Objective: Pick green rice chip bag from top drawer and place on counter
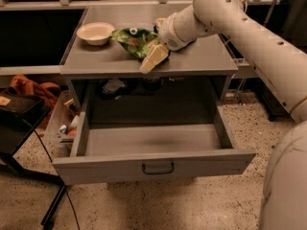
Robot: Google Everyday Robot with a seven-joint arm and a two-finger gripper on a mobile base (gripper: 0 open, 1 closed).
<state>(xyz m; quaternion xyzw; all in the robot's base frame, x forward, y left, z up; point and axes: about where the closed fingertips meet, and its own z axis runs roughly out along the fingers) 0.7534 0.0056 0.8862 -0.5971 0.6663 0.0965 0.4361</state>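
The green rice chip bag (133, 39) lies crumpled on the counter (201, 56), right of a bowl. My gripper (153, 58) is over the counter at the bag's front right side, right against it and pointing down toward the counter's front edge. The arm reaches in from the upper right. The top drawer (153, 164) is pulled fully out below the counter. Its inside looks bare. Its flat front carries a small dark handle (157, 168).
A cream bowl (96, 32) stands at the counter's back left. A dark stand (19, 114) and orange-brown cloth (29, 87) are on the floor to the left. Small items (67, 126) lie beside the drawer's left wall. My arm's body fills the right edge.
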